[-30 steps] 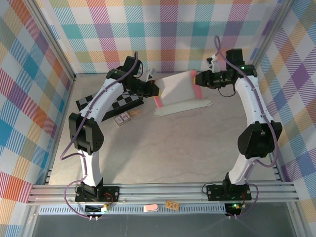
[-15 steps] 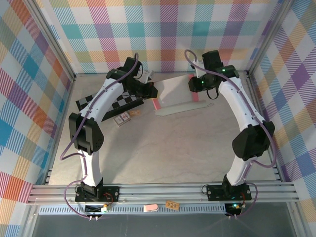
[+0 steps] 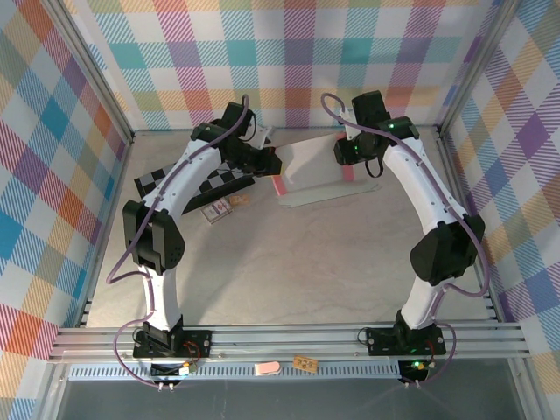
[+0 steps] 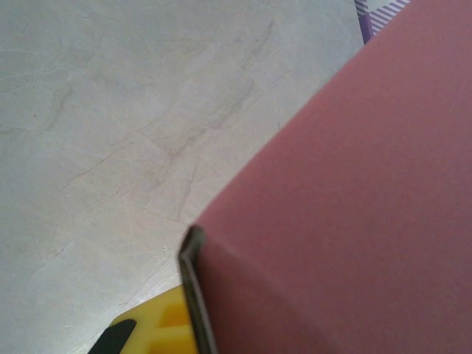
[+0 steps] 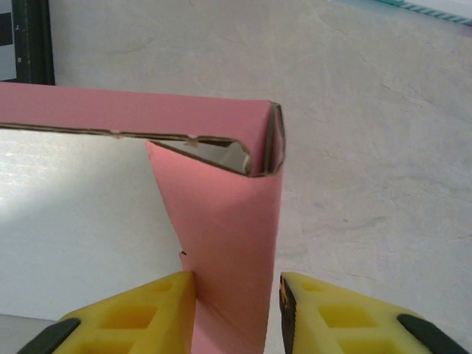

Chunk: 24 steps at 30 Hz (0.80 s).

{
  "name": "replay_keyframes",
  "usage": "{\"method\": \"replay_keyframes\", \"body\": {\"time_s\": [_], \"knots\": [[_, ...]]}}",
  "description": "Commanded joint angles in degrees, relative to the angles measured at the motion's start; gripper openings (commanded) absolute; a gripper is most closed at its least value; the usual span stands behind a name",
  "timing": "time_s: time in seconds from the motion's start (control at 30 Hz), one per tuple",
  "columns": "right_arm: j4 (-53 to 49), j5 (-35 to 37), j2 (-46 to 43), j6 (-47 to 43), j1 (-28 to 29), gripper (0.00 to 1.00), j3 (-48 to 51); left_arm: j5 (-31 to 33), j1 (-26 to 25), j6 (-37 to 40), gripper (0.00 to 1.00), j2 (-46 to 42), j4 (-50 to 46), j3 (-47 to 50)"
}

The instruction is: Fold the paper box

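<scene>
Your left arm rises from its base and bends forward and inward toward the far side of the table. The left gripper has its jaws closed on an edge of the paper box. Your right arm arches the same way with its wrist turned inward. The right gripper stands with its jaws parted astride a flap of that box, one yellow finger touching it and the other just clear.
</scene>
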<state>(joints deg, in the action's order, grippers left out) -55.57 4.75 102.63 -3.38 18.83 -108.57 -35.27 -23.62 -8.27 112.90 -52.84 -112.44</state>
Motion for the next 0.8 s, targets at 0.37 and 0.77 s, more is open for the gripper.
{"method": "replay_keyframes", "body": {"time_s": [0.37, 0.77], "knots": [[-3.4, -7.6, 1.3, 1.5, 0.1, 0.32, 0.1, -2.9, -0.3, 0.6, 0.0, -2.8, 2.0, -0.9], [-4.7, 0.0, 2.7, 1.9, 0.5, 0.33, -1.0, -3.0, -0.4, 0.5, 0.0, -2.8, 2.1, -1.2]]}}
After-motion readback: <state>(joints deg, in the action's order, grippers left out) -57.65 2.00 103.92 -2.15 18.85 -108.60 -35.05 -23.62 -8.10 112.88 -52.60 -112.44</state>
